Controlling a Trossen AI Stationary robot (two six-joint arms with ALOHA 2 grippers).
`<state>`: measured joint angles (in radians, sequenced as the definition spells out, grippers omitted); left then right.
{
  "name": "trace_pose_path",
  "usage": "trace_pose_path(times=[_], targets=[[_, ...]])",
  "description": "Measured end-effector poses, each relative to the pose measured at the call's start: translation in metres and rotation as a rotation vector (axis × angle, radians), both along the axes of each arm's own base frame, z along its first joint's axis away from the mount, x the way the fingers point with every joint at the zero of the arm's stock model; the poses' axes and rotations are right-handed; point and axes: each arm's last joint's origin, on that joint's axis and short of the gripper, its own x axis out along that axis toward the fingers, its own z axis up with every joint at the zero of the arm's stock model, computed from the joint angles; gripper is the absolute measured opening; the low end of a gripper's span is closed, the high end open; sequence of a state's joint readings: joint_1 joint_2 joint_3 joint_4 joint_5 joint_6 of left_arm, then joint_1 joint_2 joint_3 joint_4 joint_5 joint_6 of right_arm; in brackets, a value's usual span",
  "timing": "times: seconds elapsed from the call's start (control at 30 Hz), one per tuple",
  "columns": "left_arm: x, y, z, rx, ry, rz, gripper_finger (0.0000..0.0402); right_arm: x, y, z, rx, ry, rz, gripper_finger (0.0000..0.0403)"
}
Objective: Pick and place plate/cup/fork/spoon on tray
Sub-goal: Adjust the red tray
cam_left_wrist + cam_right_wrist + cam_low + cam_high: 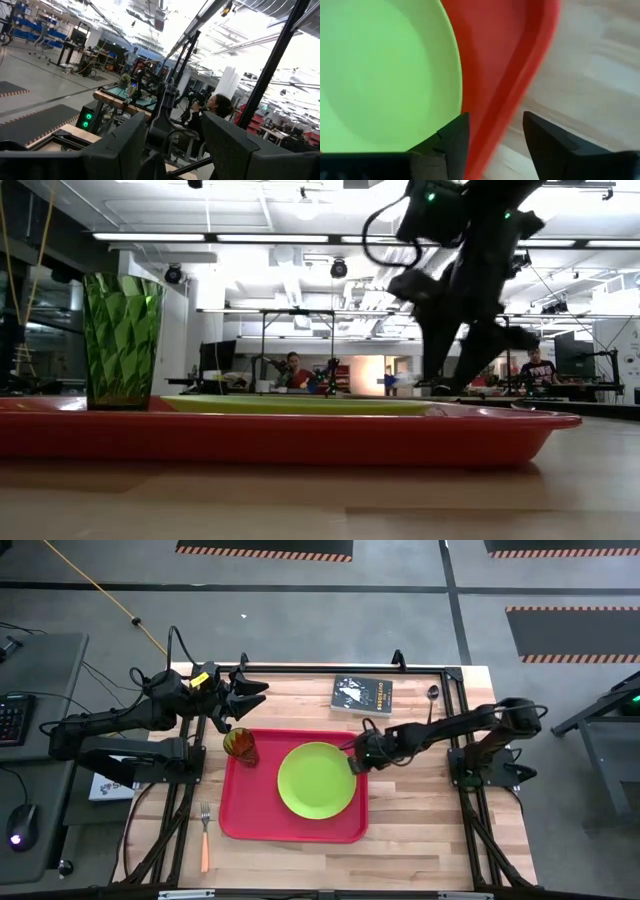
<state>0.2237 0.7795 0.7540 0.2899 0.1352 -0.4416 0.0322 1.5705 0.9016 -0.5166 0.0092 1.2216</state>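
done 2/4: plate (316,779), cup (241,747) on tray (240,822) | left 2: fork (204,836) near-left on worktop (420,830), spoon (432,698) far-right | right end effector (355,762) apart at plate's right rim | left end effector (250,693) apart, lifted beyond cup

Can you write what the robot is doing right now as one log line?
plate and cup on tray | right gripper open at plate's edge | left gripper raised | fork, spoon on table
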Motion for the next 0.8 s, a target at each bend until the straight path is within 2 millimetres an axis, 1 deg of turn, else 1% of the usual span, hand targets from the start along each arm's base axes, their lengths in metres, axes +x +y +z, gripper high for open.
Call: trace_pose_path(times=[0.13, 0.3, 0.4, 0.47, 0.57, 0.63, 0.73, 0.8], targets=[[0.0, 0.0, 0.0, 0.009, 0.001, 0.003, 0.0188, -0.022, -0.002, 0.028, -0.07, -0.001, 0.046, 0.0185], [0.0, 0.0, 0.0, 0.046, 0.004, 0.025, 0.0188, -0.059, 0.001, 0.068, -0.19, -0.05, 0.074, 0.0186], [0.0, 0.001, 0.0, 0.038, 0.003, 0.055, 0.0188, -0.078, 0.005, 0.083, -0.252, -0.082, 0.076, 0.0186], [0.0, 0.002, 0.0, 0.034, 0.002, 0.072, 0.0188, -0.085, 0.009, 0.091, -0.275, -0.125, 0.118, 0.0183], [0.0, 0.002, 0.0, 0.033, 0.002, 0.079, 0.0188, -0.084, 0.019, 0.094, -0.286, -0.168, 0.195, 0.017], [0.0, 0.002, 0.0, 0.033, 0.002, 0.079, 0.0188, -0.079, 0.026, 0.091, -0.281, -0.174, 0.26, 0.015], [0.0, 0.002, 0.0, 0.033, 0.002, 0.079, 0.0188, -0.061, 0.036, 0.077, -0.262, -0.153, 0.377, 0.01], [0.0, 0.002, 0.0, 0.032, 0.002, 0.08, 0.0188, -0.046, 0.041, 0.065, -0.249, -0.154, 0.459, 0.0055]])
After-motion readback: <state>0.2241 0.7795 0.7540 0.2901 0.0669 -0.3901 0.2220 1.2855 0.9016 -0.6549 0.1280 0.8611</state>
